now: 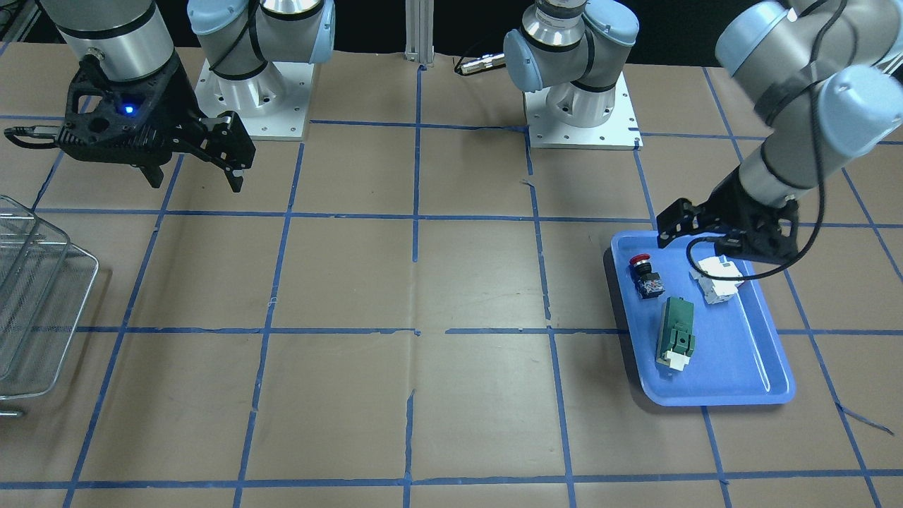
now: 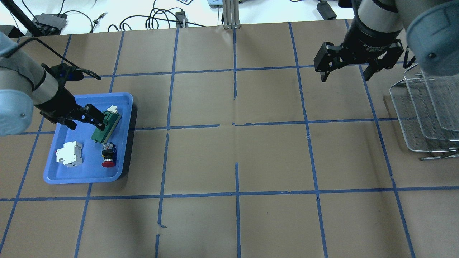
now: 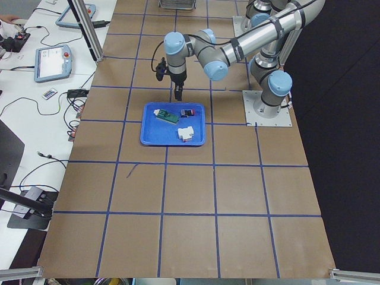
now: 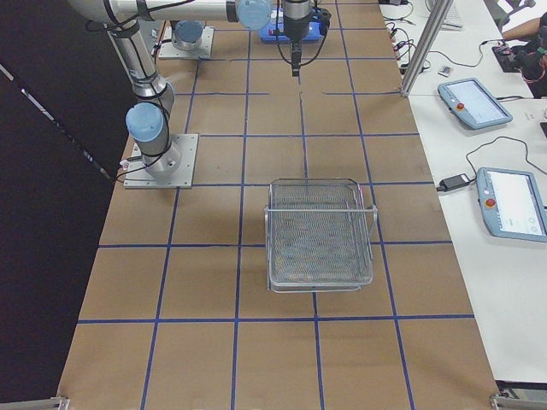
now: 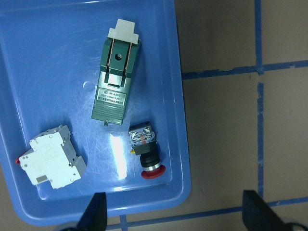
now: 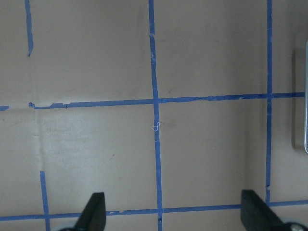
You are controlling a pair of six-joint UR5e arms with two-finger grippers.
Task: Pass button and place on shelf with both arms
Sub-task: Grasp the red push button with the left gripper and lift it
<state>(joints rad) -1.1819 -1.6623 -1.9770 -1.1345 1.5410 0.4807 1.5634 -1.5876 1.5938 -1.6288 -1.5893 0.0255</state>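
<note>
The button [image 2: 108, 156], red cap on a black body, lies on its side in the blue tray [image 2: 53, 175]; it also shows in the front view [image 1: 645, 275] and the left wrist view [image 5: 147, 154]. My left gripper [image 2: 86, 123] is open and empty, hovering above the tray; in the left wrist view [image 5: 175, 214] the button lies below it, a little left of midway between the fingers. My right gripper [image 2: 345, 77] is open and empty, held high above the table near the shelf [image 2: 423, 107]. The wire-mesh shelf [image 4: 318, 235] holds nothing.
A green relay block [image 2: 106, 122] and a white circuit breaker [image 2: 69, 154] share the tray with the button. The two arm bases [image 1: 582, 106] stand at the table's robot side. Brown paper with a blue tape grid covers the table.
</note>
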